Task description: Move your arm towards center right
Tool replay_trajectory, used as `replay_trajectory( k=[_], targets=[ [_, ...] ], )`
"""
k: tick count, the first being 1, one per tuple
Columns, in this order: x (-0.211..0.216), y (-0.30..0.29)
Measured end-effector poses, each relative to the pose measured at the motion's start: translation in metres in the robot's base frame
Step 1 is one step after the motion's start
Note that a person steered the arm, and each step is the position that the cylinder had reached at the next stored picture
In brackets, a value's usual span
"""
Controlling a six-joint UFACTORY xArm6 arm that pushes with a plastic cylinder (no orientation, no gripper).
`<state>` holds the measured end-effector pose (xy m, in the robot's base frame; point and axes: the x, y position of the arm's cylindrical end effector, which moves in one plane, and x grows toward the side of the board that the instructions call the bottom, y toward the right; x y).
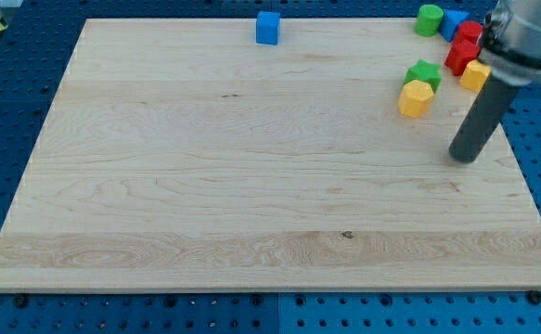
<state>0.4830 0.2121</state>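
Our tip [465, 158] rests on the table [251, 186] at the view's right, touching nothing, just below a yellow block [416, 97] and green block [424, 73]. We carry no claw.

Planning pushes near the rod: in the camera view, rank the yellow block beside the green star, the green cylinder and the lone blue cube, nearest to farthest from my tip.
From my tip:
1. Yellow block, up-left of it.
2. Green cylinder, top edge.
3. Blue cube, top middle, far left.

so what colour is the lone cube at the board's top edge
Blue: the blue cube, clearest in the camera view.
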Motion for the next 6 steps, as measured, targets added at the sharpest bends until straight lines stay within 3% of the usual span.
replay_trajectory(
  k=[2, 5, 6],
  targets=[
    [-0.011, -0.124],
    [-0.164, -0.145],
    [-0.163, -0.145]
  ],
)
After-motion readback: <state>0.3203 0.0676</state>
